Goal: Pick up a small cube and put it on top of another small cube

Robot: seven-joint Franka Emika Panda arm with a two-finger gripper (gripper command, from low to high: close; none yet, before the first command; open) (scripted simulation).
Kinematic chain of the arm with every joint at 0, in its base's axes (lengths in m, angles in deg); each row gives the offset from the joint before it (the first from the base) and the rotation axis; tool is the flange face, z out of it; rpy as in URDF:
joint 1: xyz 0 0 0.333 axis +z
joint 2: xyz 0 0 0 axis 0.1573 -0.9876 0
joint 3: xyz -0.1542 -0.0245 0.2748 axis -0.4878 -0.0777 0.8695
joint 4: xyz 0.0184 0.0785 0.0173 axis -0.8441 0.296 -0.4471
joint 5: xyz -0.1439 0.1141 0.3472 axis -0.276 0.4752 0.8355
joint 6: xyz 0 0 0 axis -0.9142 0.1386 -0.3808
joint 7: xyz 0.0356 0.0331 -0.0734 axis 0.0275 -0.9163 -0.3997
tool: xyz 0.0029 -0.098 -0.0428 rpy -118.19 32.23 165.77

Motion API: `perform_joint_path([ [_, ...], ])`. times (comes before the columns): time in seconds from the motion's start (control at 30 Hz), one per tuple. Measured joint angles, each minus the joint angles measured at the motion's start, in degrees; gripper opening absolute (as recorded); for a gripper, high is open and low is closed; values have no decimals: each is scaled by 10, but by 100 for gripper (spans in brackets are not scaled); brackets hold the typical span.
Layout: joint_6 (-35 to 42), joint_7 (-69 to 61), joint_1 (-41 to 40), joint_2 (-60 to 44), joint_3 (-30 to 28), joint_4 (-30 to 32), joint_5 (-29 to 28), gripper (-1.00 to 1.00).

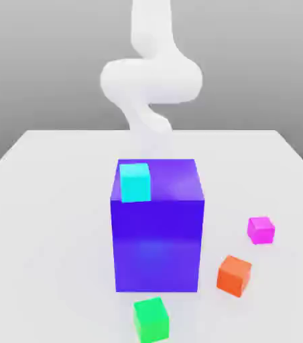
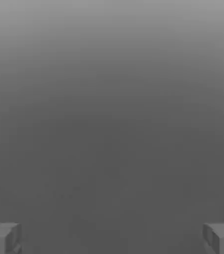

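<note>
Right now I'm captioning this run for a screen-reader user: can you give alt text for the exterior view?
A big blue-purple block stands mid-table with a small cyan cube on its top. On the white table around it lie a small magenta cube, an orange cube and a green cube. The white arm rises behind.

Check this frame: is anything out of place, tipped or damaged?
Nothing looks damaged or tipped. One oddity: a cyan cube already sits on the big blue block, while the pink cube, orange cube and green cube lie apart on the table.
</note>
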State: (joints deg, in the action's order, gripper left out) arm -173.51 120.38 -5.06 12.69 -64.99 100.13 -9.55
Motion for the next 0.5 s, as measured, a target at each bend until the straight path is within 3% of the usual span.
perform_joint_path([
  [0.5, -162, -261, 225, -214, 35, 171, 56, 0],
])
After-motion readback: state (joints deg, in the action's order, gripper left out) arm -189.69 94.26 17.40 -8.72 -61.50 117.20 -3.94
